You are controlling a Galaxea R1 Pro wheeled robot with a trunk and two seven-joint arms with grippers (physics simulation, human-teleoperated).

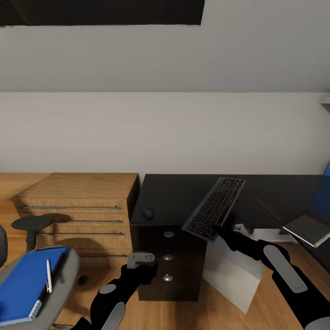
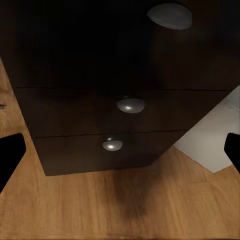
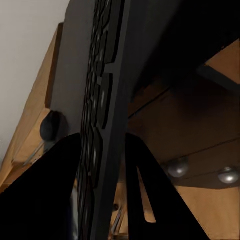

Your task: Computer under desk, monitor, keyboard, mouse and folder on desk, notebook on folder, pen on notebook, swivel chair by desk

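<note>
My right gripper point(image 1: 224, 229) is shut on the near end of the dark keyboard point(image 1: 215, 208), holding it tilted above the front edge of the black desk point(image 1: 183, 192); its fingers point(image 3: 150, 190) clamp the keyboard point(image 3: 102, 100). The black mouse point(image 1: 147, 212) sits on the desk to the left. My left gripper point(image 1: 140, 258) hangs open and empty before the dark knobbed cabinet point(image 2: 130, 105). The blue folder point(image 1: 25, 282) lies on the swivel chair point(image 1: 66, 270) seat with the white pen point(image 1: 48, 275) on it. A grey notebook point(image 1: 309, 228) lies far right. The light grey computer point(image 1: 233, 270) stands under the desk. The monitor is out of view.
A wooden drawer chest point(image 1: 78, 206) stands left of the desk against the white wall. The dark cabinet point(image 1: 167, 256) with round knobs sits under the desk's left end. A blue panel point(image 1: 323, 192) shows at the far right. Wooden floor point(image 2: 125, 200) lies below.
</note>
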